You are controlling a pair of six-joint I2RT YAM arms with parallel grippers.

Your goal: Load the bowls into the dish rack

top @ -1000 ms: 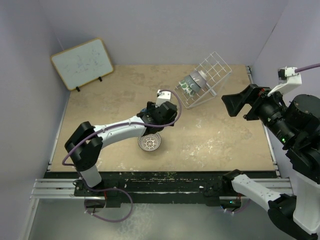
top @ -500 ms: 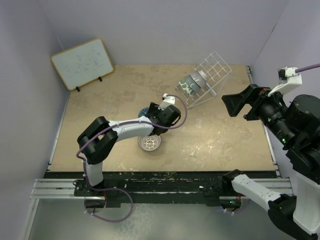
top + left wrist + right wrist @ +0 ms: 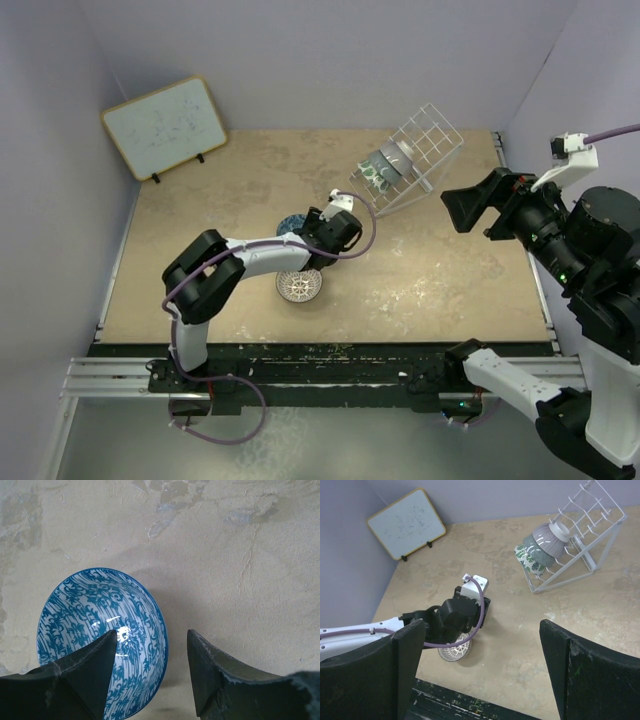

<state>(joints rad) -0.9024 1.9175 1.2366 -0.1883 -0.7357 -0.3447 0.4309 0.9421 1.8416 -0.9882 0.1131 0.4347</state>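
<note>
Blue bowl (image 3: pixel 90 610) rim seems free inside left claw (image 3: pixel 152 636).

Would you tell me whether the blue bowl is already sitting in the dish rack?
No, the blue bowl rests on the table, directly beneath the open left pincer.

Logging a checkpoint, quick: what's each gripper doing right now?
Left gripper: open, straddling the rim of the blue bowl.
Right gripper: open, holding nothing.

The blue bowl (image 3: pixel 90 610) and lattice bowl (image 3: pixel 299 287) sit upright outside the rack (image 3: pixel 430 140); green bowl (image 3: pixel 526 560) and grey bowl (image 3: pixel 551 539) lean nested inside.
</note>
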